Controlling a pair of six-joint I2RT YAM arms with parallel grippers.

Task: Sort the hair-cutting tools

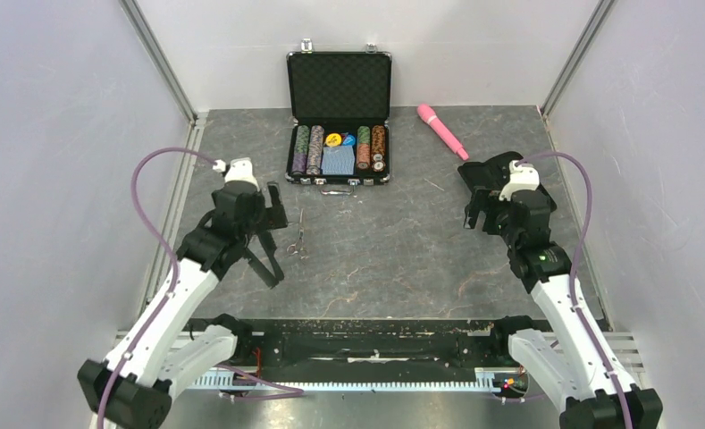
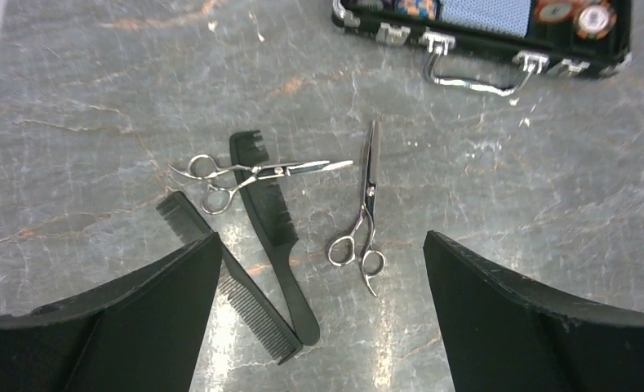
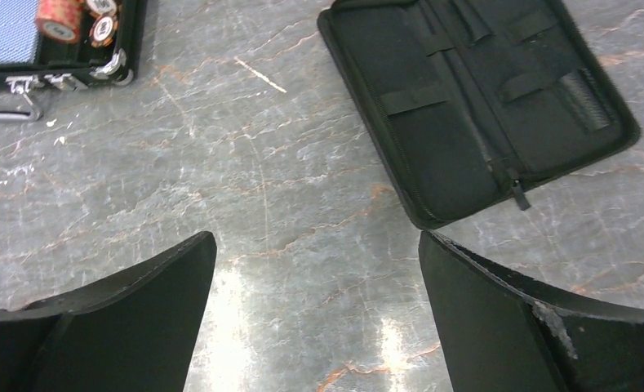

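Scissors and combs all down on the grey marbled table [image 2: 98, 98], bunched below the left pincer [image 2: 320, 241]. Spread wide, that pincer, nothing gripped, black fingers [image 2: 139, 318] hovering either side of the pile.

First scissors [image 2: 261, 171] lying crosswise over the upper part of the long-handled comb [image 2: 282, 245], ring handles to the left in the wrist view, blades slightly parted and pointing right. Second scissors [image 2: 367, 192] just beside, apart from the first, blades closed, tip aimed at the poker chip case [image 2: 481, 37], rings nearest the camera. Second comb [image 2: 245, 302] slanting alongside the long-handled comb, closing with it into a narrow V at the near end, middle partly hidden behind the left-hand finger.

Over to the right pincer [image 3: 318, 237]: also wide apart, empty, poised above bare table. Black fabric pouch [image 3: 473, 106] just ahead, near corner close to the right-hand fingertip. Unzipped and laid flat, elastic straps across both halves, something black and toothed tucked under a strap on the far half.

From above: case open at the back centre, chips in rows, pink wand [image 1: 442, 131] lying to its right, well clear of both arms.
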